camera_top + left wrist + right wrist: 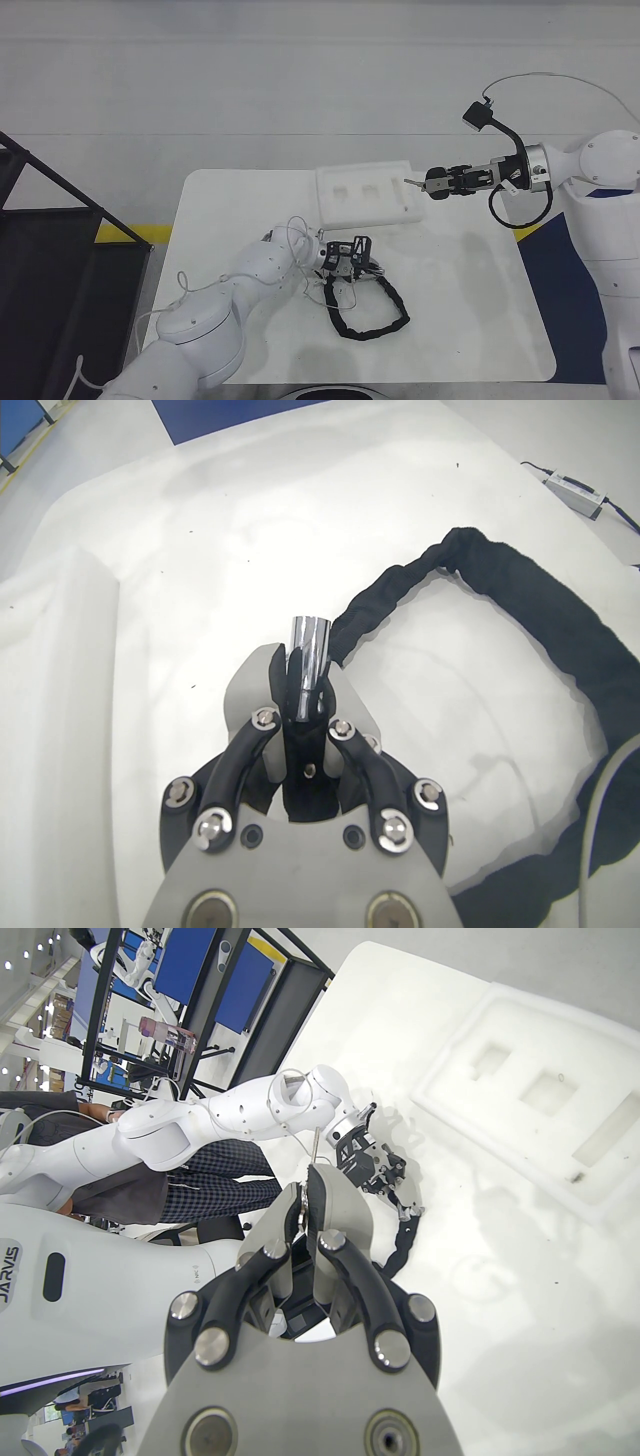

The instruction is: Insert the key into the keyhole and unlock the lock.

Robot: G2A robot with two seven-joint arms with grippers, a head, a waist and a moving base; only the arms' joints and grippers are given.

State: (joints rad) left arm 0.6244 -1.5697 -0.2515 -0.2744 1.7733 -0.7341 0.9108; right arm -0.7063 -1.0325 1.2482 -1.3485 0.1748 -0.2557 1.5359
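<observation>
The lock is a chain in a black fabric sleeve (375, 318) lying in a loop on the white table (470, 320), with a shiny metal cylinder (309, 655) at one end. My left gripper (302, 665) is shut on that cylinder, near the table's middle front (352, 262). Off to the right and raised over the table, my right gripper (306, 1188) is shut on a small silver key (314, 1148) whose blade sticks out past the fingertips. In the top view this gripper (418, 183) sits beside the foam tray's right edge. The lock end (412, 1213) is well apart from the key.
A white foam tray (366, 194) with rectangular recesses lies at the table's back middle. A black frame rack (50, 250) stands left of the table. A small grey power box (575, 492) with a cable lies beyond the table's edge.
</observation>
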